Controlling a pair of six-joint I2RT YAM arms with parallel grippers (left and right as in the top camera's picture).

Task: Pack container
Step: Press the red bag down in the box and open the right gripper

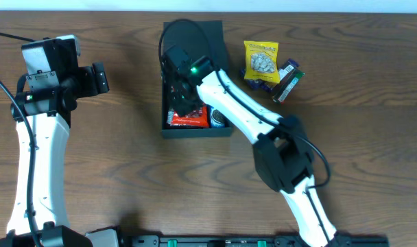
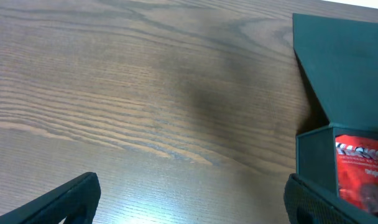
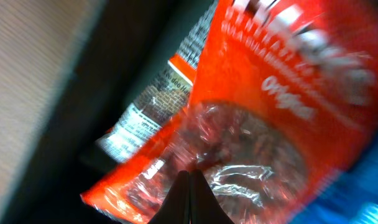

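Note:
The dark teal-black container point(image 1: 195, 132) sits open at the table's centre back, its flap lid point(image 1: 210, 33) lying behind it. A red snack packet point(image 1: 191, 118) lies inside near the front wall. My right gripper point(image 1: 186, 96) is down inside the container. In the right wrist view its fingers point(image 3: 189, 180) are pressed together, with nothing between them, just over the red packet point(image 3: 263, 112). My left gripper point(image 1: 99, 77) is open and empty to the left of the container. The left wrist view shows its fingers point(image 2: 189, 199) wide apart over bare wood, with the container's wall point(image 2: 313, 155) at right.
A yellow snack packet point(image 1: 261, 60) and a dark packet point(image 1: 289, 81) lie on the table right of the container. Something blue point(image 1: 219, 120) sits in the container beside the red packet. The right arm stretches from the front edge over the container.

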